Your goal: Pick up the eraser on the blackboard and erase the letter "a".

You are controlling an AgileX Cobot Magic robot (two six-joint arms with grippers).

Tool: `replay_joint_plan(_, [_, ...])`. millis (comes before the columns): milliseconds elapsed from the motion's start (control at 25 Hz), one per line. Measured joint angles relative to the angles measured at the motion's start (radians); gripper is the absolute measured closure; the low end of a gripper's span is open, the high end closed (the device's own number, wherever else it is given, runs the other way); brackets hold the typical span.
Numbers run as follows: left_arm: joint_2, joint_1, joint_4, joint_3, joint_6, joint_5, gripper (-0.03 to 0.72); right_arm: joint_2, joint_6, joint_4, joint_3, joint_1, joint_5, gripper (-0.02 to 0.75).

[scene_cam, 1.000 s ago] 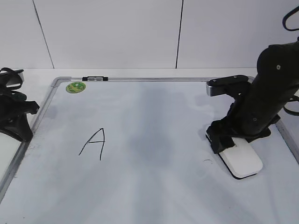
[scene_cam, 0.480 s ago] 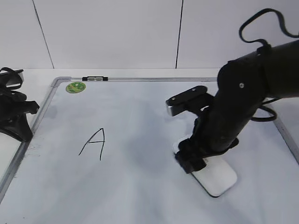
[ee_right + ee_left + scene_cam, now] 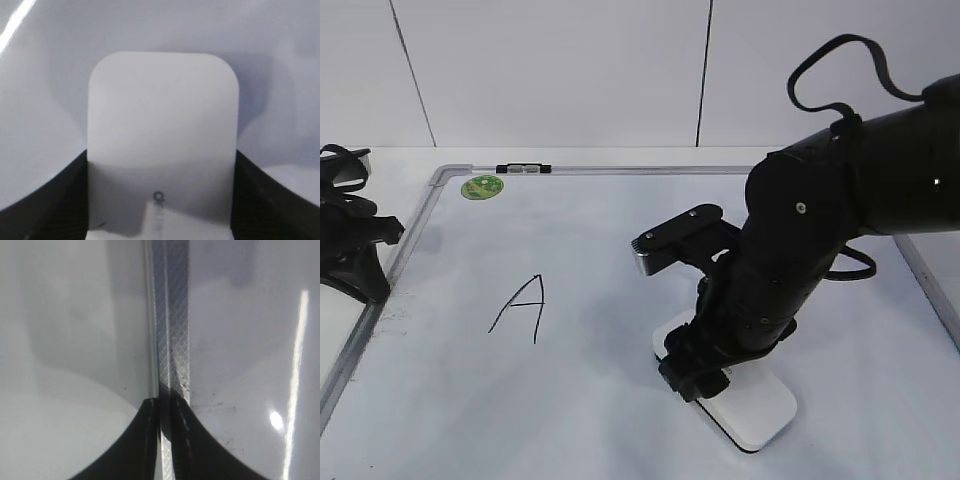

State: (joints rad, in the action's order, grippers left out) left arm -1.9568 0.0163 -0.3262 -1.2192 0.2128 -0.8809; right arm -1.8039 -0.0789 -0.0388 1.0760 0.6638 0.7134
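Left gripper [image 3: 355,262] parked at frame edge, off to the left; its wrist cam shows jaws pressed together, nothing between. Capital "A" [image 3: 520,308] sits untouched, left of centre on blackboard [image 3: 620,230]. No lowercase "a" visible anywhere in shot. Right gripper [image 3: 705,372] works lower centre-right, jaws pinching the eraser [image 3: 752,408] by its long sides, felt base flat on the board, free end sticking out past the jaws. Step in hand looks like the wiping pass. Next move prob. calls for checking the spot is clean, w/o straying toward the "A".
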Motion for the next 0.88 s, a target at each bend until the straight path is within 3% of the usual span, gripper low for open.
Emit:
replay_joint_plan(160, [0.0, 0.0, 0.0, 0.0, 0.0, 0.0, 0.638, -0.002, 0.004, 0.007, 0.0, -0.053, -0.003, 0.172])
replay_joint_plan(520, [0.0, 0.0, 0.0, 0.0, 0.0, 0.0, 0.637, -0.002, 0.015, 0.039, 0.0, -0.278, -0.018, 0.172])
replay_joint_plan(880, [0.0, 0.0, 0.0, 0.0, 0.0, -0.002, 0.638, 0.101, 0.019, 0.044, -0.008, -0.301, 0.018, 0.172])
